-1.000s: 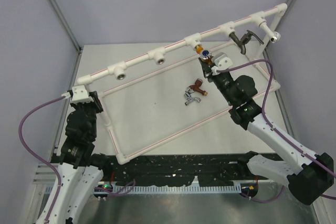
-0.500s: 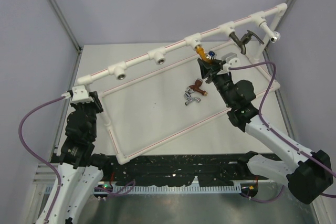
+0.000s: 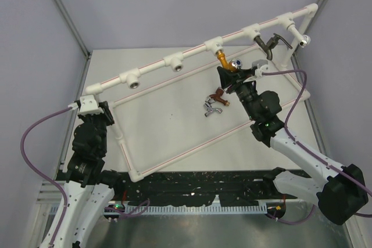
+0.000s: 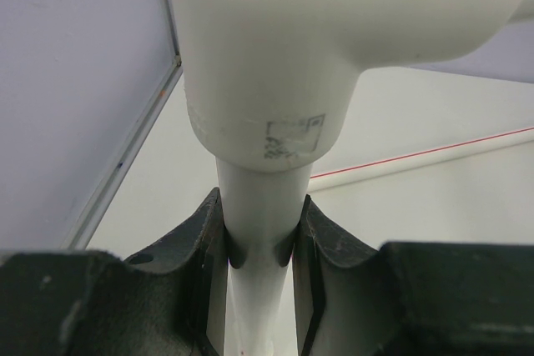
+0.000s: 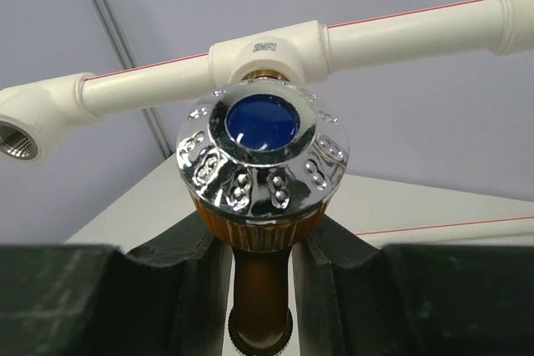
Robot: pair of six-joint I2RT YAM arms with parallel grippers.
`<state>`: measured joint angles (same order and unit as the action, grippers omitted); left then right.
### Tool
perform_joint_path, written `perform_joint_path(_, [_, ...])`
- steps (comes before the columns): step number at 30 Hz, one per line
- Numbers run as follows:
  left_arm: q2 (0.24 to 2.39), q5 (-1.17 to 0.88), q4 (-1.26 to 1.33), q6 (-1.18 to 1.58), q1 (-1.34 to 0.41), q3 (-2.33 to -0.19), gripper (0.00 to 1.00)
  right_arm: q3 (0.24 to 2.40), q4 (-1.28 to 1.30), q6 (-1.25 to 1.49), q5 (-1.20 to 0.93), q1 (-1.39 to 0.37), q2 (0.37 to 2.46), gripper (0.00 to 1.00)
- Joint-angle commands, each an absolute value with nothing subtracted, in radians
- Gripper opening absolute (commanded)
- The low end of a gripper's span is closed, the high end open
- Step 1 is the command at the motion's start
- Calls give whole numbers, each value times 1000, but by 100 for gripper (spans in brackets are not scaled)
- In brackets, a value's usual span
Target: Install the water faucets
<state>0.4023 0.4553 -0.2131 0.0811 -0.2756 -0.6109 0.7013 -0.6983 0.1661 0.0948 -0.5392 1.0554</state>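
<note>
You have the right end effector point(image 5: 260, 249) clamped on the orange faucet point(image 3: 224, 60), its tip at a socket point(image 3: 213, 45) of the pipe frame point(image 3: 157, 65), and the left end effector point(image 4: 259, 239) gripping a frame post point(image 4: 252, 183); a tilted entry could cross-thread it or twist the frame loose.

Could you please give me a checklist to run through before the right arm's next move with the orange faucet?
1. Right gripper shut on orange faucet: ok.
2. Left gripper clamps frame: ok.
3. Faucet's end at socket: ok.
4. Thread seated straight: cannot tell.
5. Dark grey faucet in its own fitting: ok.
6. Red-brown faucet and silver faucet clear of the arm: ok.
</note>
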Motion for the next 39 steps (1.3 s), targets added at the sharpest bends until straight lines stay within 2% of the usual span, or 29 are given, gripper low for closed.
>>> perform_joint_path(1, [377,388,-212,115,-296,-611,0,781,-619,227,112,-517,1043,5])
perform_joint_path(15, [371,387,-210,117,-298,-611,0,821,-532,541,100,-489,1040,5])
perform_joint_path(33, [362,394,-212,118,-304,-609,0,762,-650,997,136,-483,1077,5])
perform_joint_path(39, [364,394,-210,118,-307,-607,0,738,-669,1087,250,-532,1068,5])
